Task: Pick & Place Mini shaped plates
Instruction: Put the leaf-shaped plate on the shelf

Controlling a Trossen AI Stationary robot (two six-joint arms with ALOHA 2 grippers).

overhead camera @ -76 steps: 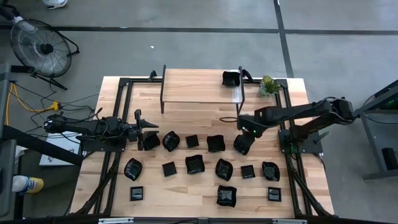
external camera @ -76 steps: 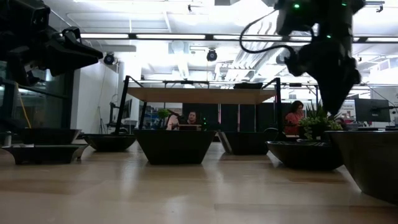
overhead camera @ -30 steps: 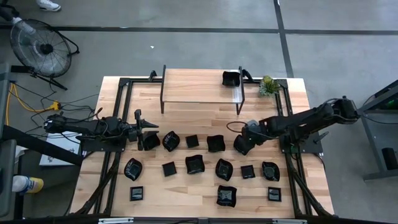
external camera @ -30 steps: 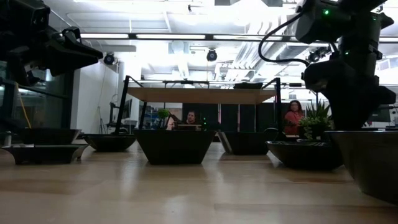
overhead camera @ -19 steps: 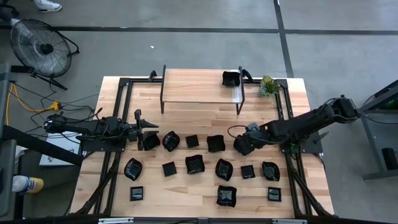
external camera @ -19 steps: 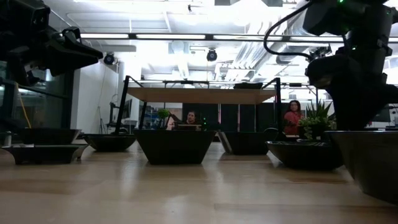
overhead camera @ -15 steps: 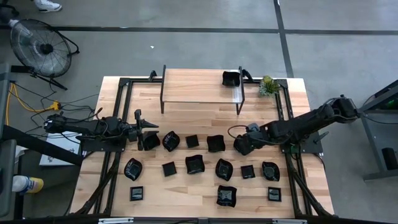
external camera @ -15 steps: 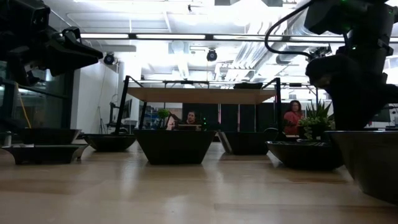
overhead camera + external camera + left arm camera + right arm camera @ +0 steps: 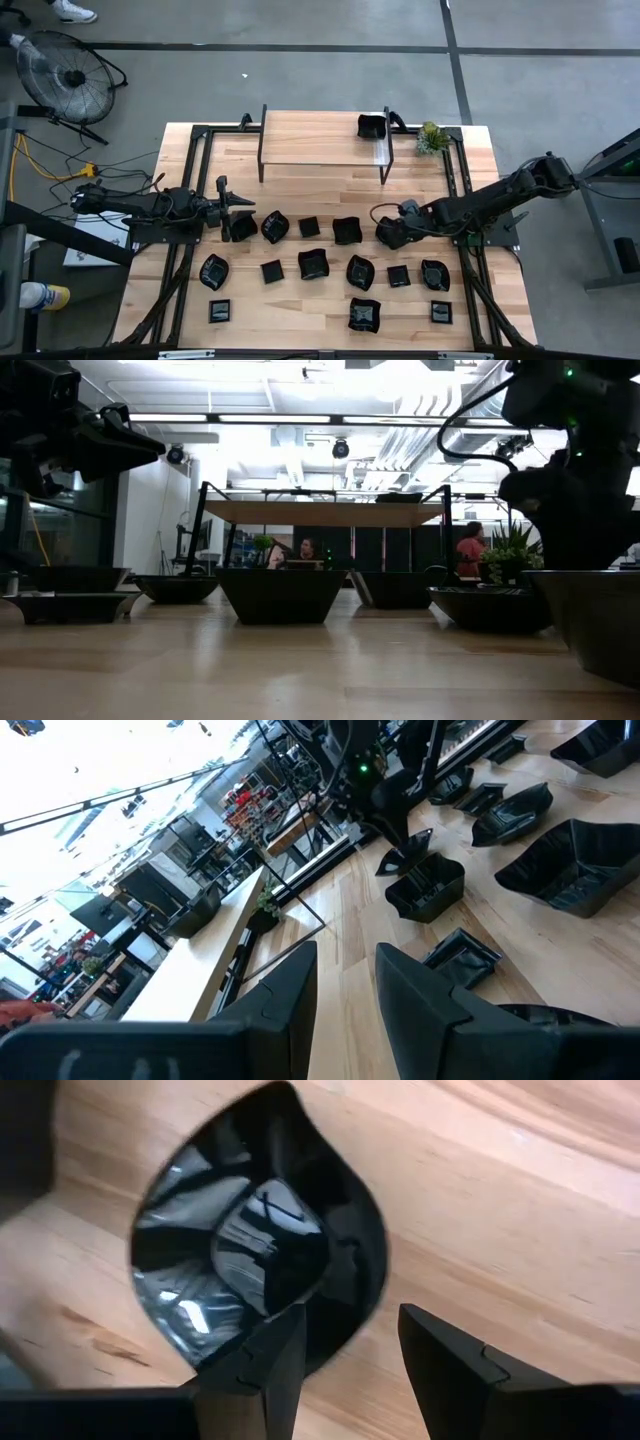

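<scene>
Plates — small glossy black dishes of mixed shapes — lie in loose rows across the middle and near part of the wooden surface [image 9: 330,195], with one more dish [image 9: 372,126] up on the raised shelf [image 9: 322,135] at the far edge, close to the shelf's right end. A small green plant [image 9: 431,137] stands just beside that end, near the far right corner.

The right tool [image 9: 392,232] is low over the right end of the upper row, at a rounded, leaf-like plate [image 9: 262,1275]. Its wrist view shows the two fingers [image 9: 270,1365] parted, one set over the inside of the plate's rim and the other outside it over bare wood, so the rim sits between them. The fingers are spread with a clear gap and are not pressed together on the rim; whether either finger touches the plate cannot be told.

The left tool [image 9: 236,213] waits near the left edge of the surface, just beside the leftmost plate of the upper row [image 9: 241,228]. Its fingers [image 9: 290,1000] stand apart with nothing between them — only wood and farther dishes show through the gap.

In the low view, a wide angular dish [image 9: 281,593] sits in the middle, and people show in the room beyond.
</scene>
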